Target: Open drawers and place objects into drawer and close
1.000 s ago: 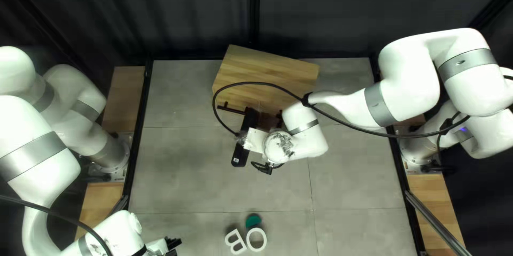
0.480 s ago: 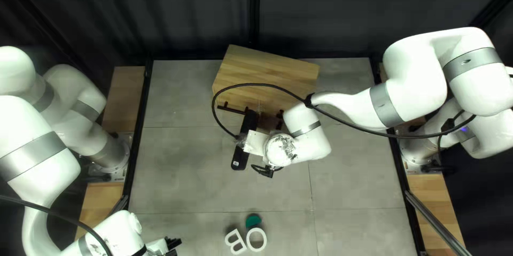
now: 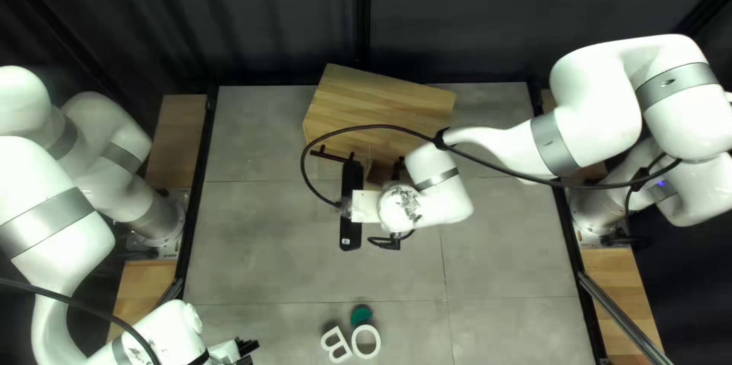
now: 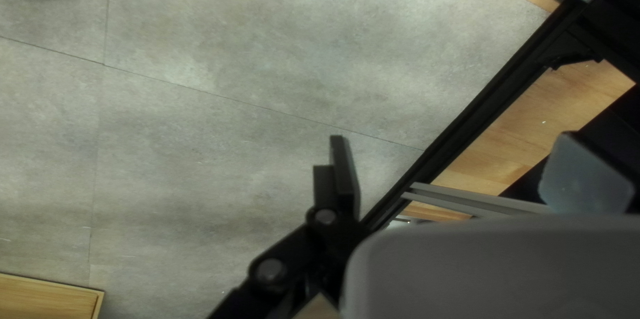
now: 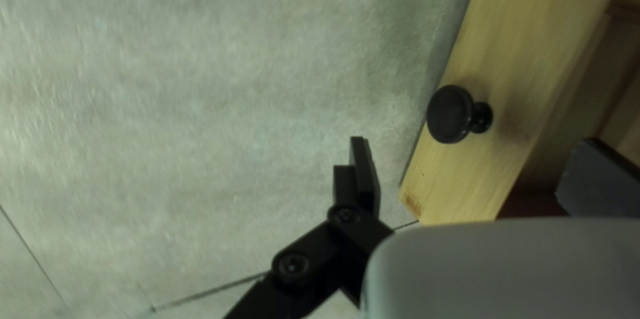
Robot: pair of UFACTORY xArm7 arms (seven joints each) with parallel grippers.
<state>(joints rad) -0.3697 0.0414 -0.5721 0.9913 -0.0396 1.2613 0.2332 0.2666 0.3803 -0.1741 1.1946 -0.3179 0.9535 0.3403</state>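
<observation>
Two white letters, a B (image 3: 335, 344) and an O (image 3: 366, 341), lie side by side near the bottom of the top left view, both smooth and pale, the B tipped at an angle, and right by the O there's a rounded green piece (image 3: 361, 315). Up at the back of the table, here's the light wooden cabinet (image 3: 381, 106), set at a slant, its grain running along the top, with a slim black handle (image 3: 328, 154) out front. And look at the drawer (image 5: 507, 46): it's pulled open, pale wood with a round black knob (image 5: 450, 114) on its face and a darker, reddish-brown inside; only part of that inside shows, so what it holds, I cannot tell. The right gripper (image 3: 351, 209) is over by the cabinet's front, and its wrist view has the fingers wide apart, gripping nothing, the knob ahead in the gap. Over at the bottom left, the left gripper (image 3: 248, 348) is spread wide too, nothing held, above the grey table (image 4: 220, 39).
</observation>
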